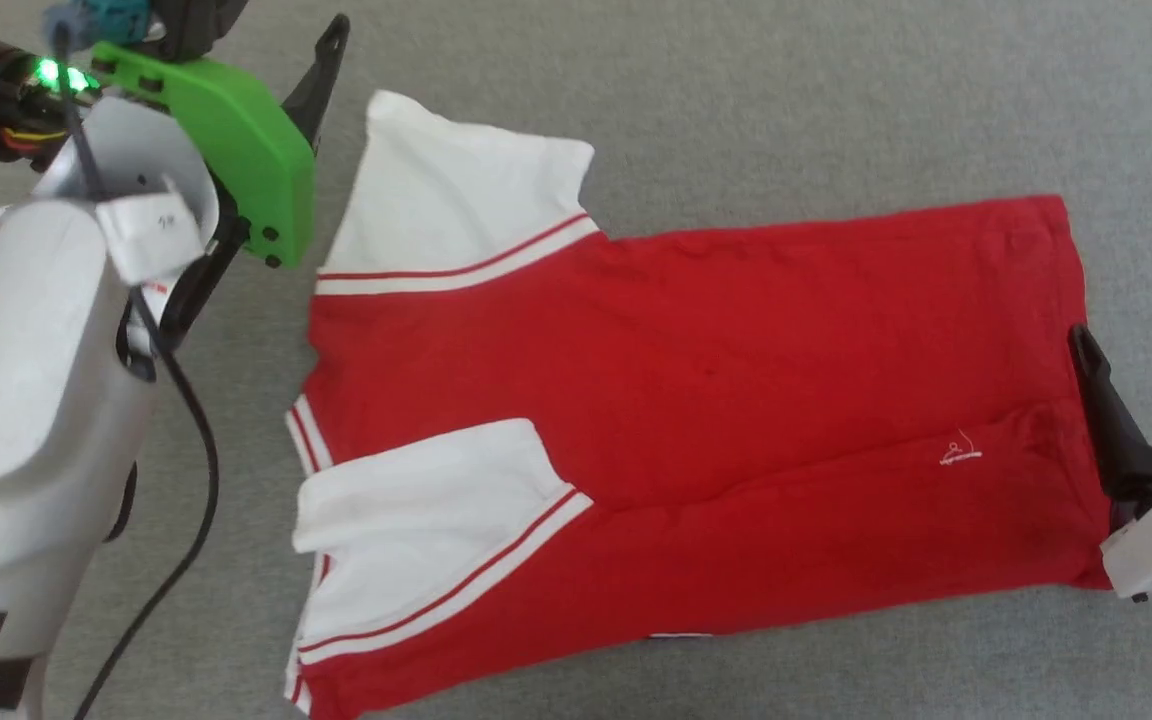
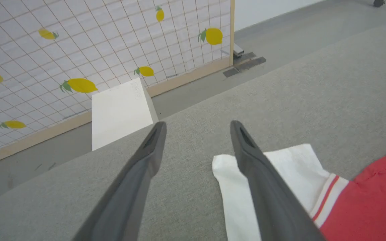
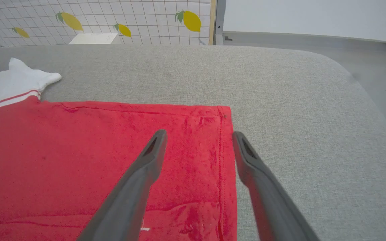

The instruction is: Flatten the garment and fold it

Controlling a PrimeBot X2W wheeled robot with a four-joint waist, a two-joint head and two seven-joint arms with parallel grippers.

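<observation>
The garment, a red tee with white sleeves and striped trim, lies flat on the grey padded surface, collar end at the left and hem at the right. Its near sleeve lies folded onto the red body; the far sleeve spreads outward. My left gripper is open above the surface, one finger over the far sleeve. At the hem, my right gripper is open, and it also appears as the right gripper straddling the hem edge. Neither holds cloth.
The left arm's pale forearm and green bracket stand at the upper left, with a black cable hanging. Beyond the surface's far edge stand a white box and a lemon-print grid screen. The surface's rounded corner drops to the floor.
</observation>
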